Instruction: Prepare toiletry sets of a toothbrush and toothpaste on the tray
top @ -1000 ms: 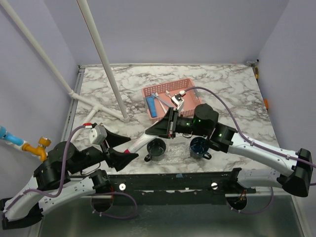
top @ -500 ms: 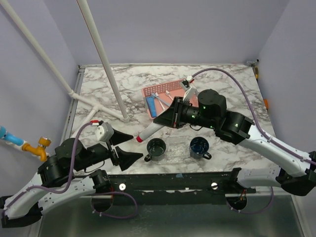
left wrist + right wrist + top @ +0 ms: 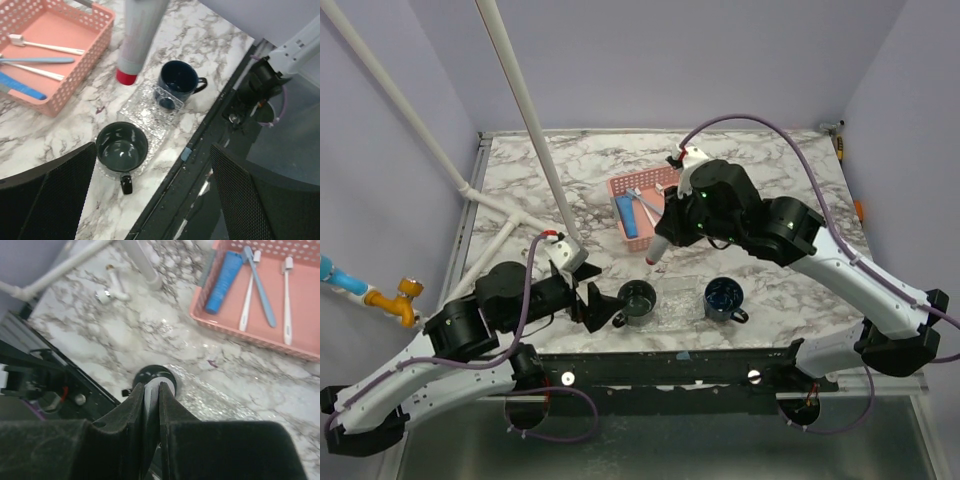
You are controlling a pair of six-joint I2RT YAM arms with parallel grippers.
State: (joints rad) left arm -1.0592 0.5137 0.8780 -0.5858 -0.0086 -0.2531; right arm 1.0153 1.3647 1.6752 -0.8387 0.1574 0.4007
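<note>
A white toothpaste tube (image 3: pixel 656 252) with a red cap is held clamped between the fingers of the right gripper (image 3: pixel 666 233), cap downward and slightly tilted, in the air above the marble table (image 3: pixel 790 190). The transparent tray (image 3: pixel 149 109) is found on the table at 6 o'clock from the pink basket (image 3: pixel 82 70), with a dark mug (image 3: pixel 637 298) at its 9 o'clock and a blue mug (image 3: pixel 723 294) at its 3 o'clock. The mugs rest partly on its edges. In the basket a blue tube (image 3: pixel 628 217) and several toothbrushes (image 3: pixel 260 287) are seen. The left gripper (image 3: pixel 595 306) is raised at 9 o'clock of the dark mug, its jaws spread wide with nothing between them. The step in hand is judged to be the carrying of the toothpaste away from the left gripper. What is called for next is a shift toward 5 o'clock and a controlled descent, so that the tube can be set down on the tray without either mug being knocked. A toothbrush would then be needed from the basket.
</note>
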